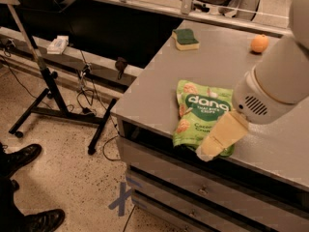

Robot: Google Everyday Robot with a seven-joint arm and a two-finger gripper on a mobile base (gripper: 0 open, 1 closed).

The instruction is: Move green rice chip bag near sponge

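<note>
The green rice chip bag (pixel 198 112) lies flat near the front edge of the grey table (pixel 217 64), label up. The sponge (pixel 185 38), dark green on top with a yellow base, sits at the table's far left corner, well apart from the bag. My gripper (pixel 219 139) hangs from the large white arm at the right and sits over the bag's near right corner, covering part of it. I cannot see whether it touches the bag.
A round orange fruit (pixel 259 43) lies at the back of the table, right of the sponge. Drawers (pixel 193 190) run below the table's front edge. A black stand (pixel 48 88) and cables are on the floor at left, with shoes (pixel 21 158) at the bottom left.
</note>
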